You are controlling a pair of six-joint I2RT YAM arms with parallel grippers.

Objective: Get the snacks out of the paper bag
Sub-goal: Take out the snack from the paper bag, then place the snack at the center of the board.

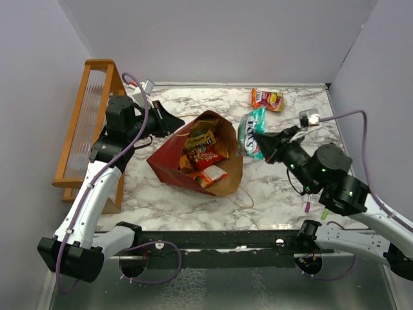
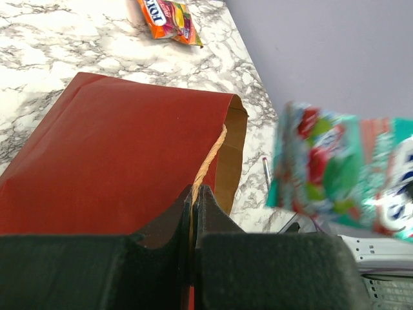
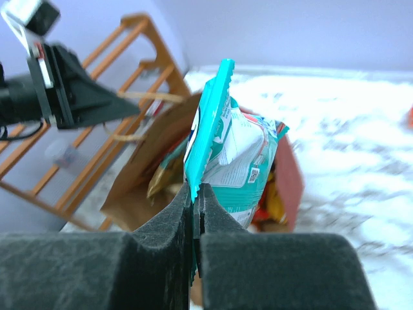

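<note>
L claw (image 2: 194, 194) clamps handle (image 2: 211, 155) of paper bag (image 2: 116, 155) just ahead; R claw (image 3: 195, 192) pinches teal snack packet (image 3: 232, 148) edge, bag beyond.

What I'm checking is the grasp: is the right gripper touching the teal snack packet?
Touching. The right wrist view shows the right gripper shut on the teal snack packet, with the packet's edge pinched between the two fingers and no gap.

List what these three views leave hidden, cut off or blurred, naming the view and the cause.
Top external: how many snacks lie in the paper bag; they overlap, and its wall hides the lower ones.
Left wrist: the teal packet, its print blurred.
Left wrist: the orange packet, cut off by the top edge.
Right wrist: the bag's inside, mostly behind the teal packet.
</note>
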